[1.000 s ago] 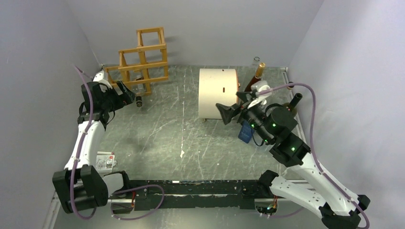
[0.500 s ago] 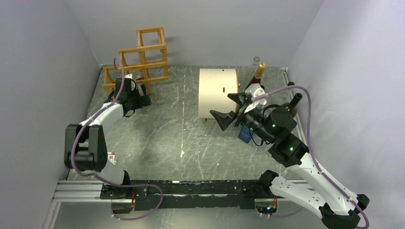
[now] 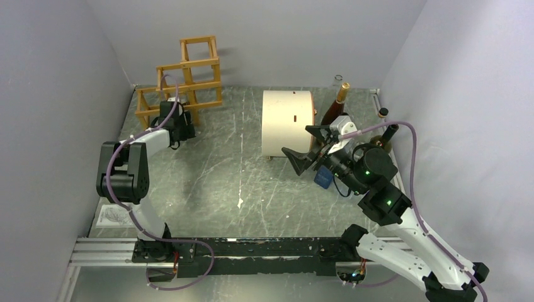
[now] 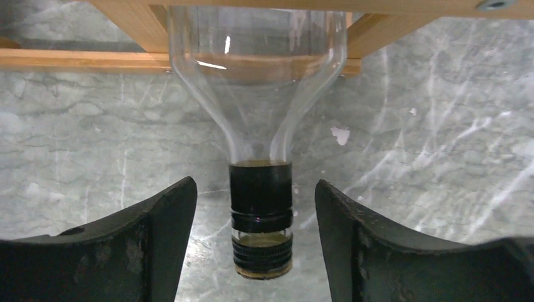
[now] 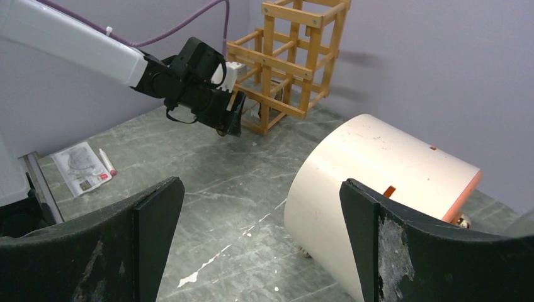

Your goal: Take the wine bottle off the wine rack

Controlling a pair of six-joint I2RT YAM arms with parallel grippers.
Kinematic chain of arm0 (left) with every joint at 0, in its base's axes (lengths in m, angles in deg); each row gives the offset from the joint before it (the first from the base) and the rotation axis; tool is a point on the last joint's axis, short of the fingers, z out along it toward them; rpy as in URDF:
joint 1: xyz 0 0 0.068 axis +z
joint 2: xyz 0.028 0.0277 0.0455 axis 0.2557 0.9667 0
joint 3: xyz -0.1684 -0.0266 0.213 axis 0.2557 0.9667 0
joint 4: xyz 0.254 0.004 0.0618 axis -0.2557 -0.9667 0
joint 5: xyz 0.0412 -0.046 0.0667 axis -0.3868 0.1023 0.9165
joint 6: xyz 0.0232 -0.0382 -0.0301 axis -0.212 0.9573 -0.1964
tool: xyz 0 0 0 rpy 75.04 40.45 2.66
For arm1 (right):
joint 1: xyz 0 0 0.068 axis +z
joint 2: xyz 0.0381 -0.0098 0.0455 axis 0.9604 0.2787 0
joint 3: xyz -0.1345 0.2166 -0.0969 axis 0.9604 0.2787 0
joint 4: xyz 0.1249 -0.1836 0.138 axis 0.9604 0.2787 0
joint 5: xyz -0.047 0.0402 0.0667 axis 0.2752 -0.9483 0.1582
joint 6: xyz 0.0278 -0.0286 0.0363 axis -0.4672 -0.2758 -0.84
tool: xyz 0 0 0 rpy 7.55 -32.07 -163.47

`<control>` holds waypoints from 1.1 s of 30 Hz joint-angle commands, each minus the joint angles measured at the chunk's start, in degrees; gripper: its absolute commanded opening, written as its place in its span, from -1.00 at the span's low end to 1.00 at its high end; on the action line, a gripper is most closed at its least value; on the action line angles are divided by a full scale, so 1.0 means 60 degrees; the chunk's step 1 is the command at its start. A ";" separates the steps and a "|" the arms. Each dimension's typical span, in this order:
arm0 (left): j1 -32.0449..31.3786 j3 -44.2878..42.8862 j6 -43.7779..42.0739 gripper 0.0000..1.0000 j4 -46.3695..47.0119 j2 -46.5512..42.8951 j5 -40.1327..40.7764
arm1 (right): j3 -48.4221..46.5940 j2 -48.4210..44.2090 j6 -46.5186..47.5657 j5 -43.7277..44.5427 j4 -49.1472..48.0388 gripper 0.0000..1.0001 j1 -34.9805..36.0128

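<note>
The wine rack, a honey-brown wooden lattice, stands at the back left. A clear glass wine bottle lies in one of its low cells, and its neck with a dark screw cap pokes out over the floor. My left gripper is open. One finger stands on each side of that neck, with a gap on both sides. In the top view my left gripper sits right at the rack's front. My right gripper is open and holds nothing, hovering beside the cream drum.
The cream drum lies mid-table. A brown bottle with a gold top and a dark bottle stand at the back right, near a blue object. A leaflet lies front left. Grey walls close in on three sides.
My left arm has come down at the rack's front, bringing its jaws around the bottle neck and narrowing them. My right arm has shifted slightly, still open.
</note>
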 commanded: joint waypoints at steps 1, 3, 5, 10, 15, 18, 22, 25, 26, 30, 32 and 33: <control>-0.0063 -0.0343 -0.0476 0.35 0.0668 0.0146 0.0727 | 0.0052 -0.0017 0.0095 0.0069 -0.0111 1.00 -0.0020; -0.0076 -0.0389 -0.0480 0.13 0.0491 0.0223 0.0795 | 0.0098 -0.0008 0.0095 0.0067 -0.0171 1.00 -0.0021; -0.0091 -0.0366 -0.0390 0.01 0.0345 0.0214 0.0880 | 0.0149 -0.0008 0.0089 0.0061 -0.0237 0.99 -0.0021; -0.0093 -0.0211 0.0340 -0.18 -0.0096 0.0068 0.0804 | 0.0067 0.0103 0.0137 0.0149 -0.0118 1.00 -0.0014; -0.0143 0.0273 0.0996 -0.34 -0.0317 -0.0477 0.0708 | 0.0133 0.0039 0.0153 0.0221 -0.0227 0.99 -0.0020; -0.0194 0.0730 0.1452 -0.36 -0.0412 -0.0908 0.0651 | 0.0184 0.0093 0.0128 0.0160 -0.0261 1.00 -0.0019; -0.0195 0.1479 0.1803 -0.41 -0.0372 -0.1594 0.0546 | 0.0094 0.0246 0.0142 0.0128 -0.0167 1.00 -0.0023; -0.0199 0.1799 0.2035 -0.44 -0.0674 -0.2071 0.0346 | 0.0080 0.0298 0.0139 0.0057 -0.0203 1.00 -0.0020; -0.0209 0.1894 0.2122 -0.45 -0.0799 -0.2273 0.0261 | 0.0088 0.0329 0.0139 0.0035 -0.0210 1.00 -0.0021; -0.0197 0.2268 0.2186 -0.52 -0.1383 -0.3112 -0.0646 | -0.0025 0.0533 0.0124 -0.0045 -0.0067 1.00 -0.0022; -0.0200 0.2320 0.2206 -0.59 -0.1831 -0.3534 -0.0945 | -0.0136 0.0754 0.0110 -0.0169 0.0036 1.00 -0.0003; -0.0209 0.2345 0.2207 -0.60 -0.2057 -0.3753 -0.1101 | -0.0182 0.0851 0.0096 -0.0273 0.0060 1.00 -0.0006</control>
